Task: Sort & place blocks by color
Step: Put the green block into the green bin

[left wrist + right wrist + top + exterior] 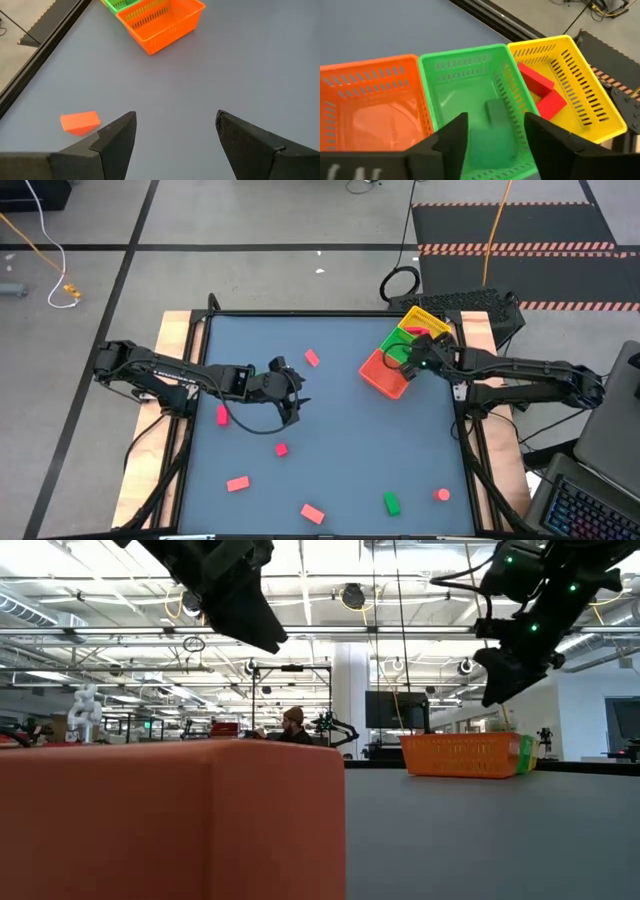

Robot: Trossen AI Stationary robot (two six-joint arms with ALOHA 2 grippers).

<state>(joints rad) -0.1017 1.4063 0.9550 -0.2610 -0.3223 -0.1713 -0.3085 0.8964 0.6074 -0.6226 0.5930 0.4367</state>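
Dark jointed arms; black cables

Obstacles we found: tray (385,376) near the table's (340,470) right far corner; scattered blocks (311,513). Open table lay between tray and left gripper (283,367).

A large, blurred orange-red block (170,820) is seen filling the lower left of the frame, resting on the grey bench (480,840). Farther back on the bench, an orange slotted plastic tray (460,755) is seen, with green and yellow edges showing at its right end. Two dark tools hang from above: the left tool (255,625) at upper left, the right tool (500,680) above the tray. A person (293,725) is visible in the room behind.
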